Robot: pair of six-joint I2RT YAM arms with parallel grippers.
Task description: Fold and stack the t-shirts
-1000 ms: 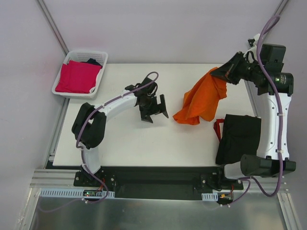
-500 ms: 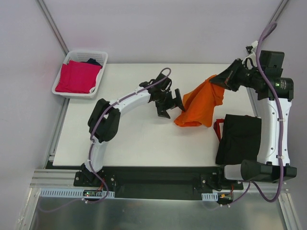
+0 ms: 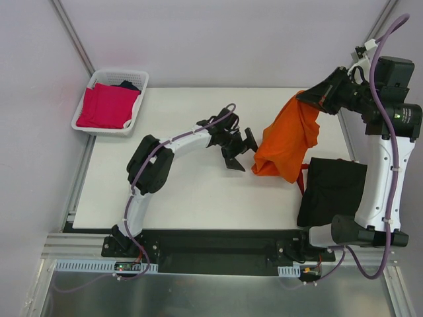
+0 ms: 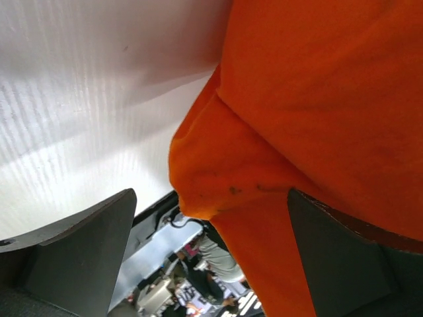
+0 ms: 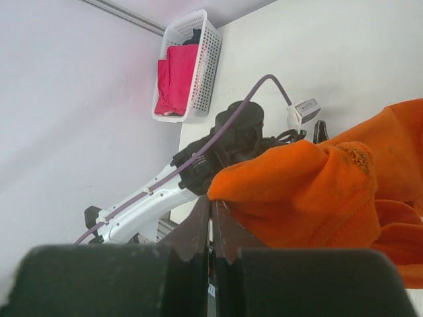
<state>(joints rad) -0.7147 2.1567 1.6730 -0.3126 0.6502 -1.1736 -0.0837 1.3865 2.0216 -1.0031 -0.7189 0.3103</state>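
Observation:
My right gripper [image 3: 309, 97] is shut on the top edge of the bright orange t-shirt [image 3: 289, 140] and holds it up so it hangs over the right side of the table; in the right wrist view the cloth [image 5: 310, 191] is pinched at the closed tips [image 5: 212, 206]. My left gripper [image 3: 243, 152] is open just left of the shirt's hanging lower edge; in the left wrist view that edge [image 4: 218, 185] hangs between my spread fingers [image 4: 86, 244]. A folded black t-shirt with red trim [image 3: 330, 190] lies at the right front. A magenta-pink t-shirt [image 3: 108, 105] lies in the basket.
The white lattice basket [image 3: 137, 74] stands at the table's back left corner, with a dark cloth behind the pink shirt. The white table [image 3: 185, 191] has metal rails along its edges. The right arm's base [image 3: 350, 230] is next to the black shirt.
The right gripper has kept holding the orange shirt up in about the same place. The left gripper has moved right, up to the shirt's lower edge.

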